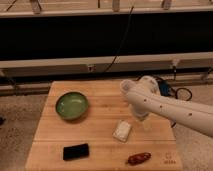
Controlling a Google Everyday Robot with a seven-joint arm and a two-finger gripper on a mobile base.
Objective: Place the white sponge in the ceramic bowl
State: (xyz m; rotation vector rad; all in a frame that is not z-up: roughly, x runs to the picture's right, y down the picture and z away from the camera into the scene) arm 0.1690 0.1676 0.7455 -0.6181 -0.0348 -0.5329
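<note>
Behind everything we see a dark wall with a pale rail and a hanging cable, and in front of it a wooden table (60, 145) on a speckled floor.

From the one camera view, the white sponge (122, 130) lies flat on the table right of centre, nothing touching it. The green bowl (72, 106) sits well apart from it, to the left and a little farther back. The white arm (170, 107) reaches in from the right, and the gripper (141, 120) hangs just right of the sponge and slightly beyond it, jaws apart and empty.

We judge the grasp not yet begun, and we see several risks:
- The sponge is thin and flat, so a descent off to one side could push it along the wood or pinch only a corner.
- A soft pad held by its edge may sag and drop on the way across to the bowl.
- A black slab (76, 151) and a reddish-brown object (138, 158) lie nearer to us, and a low sweep could knock them.
</note>
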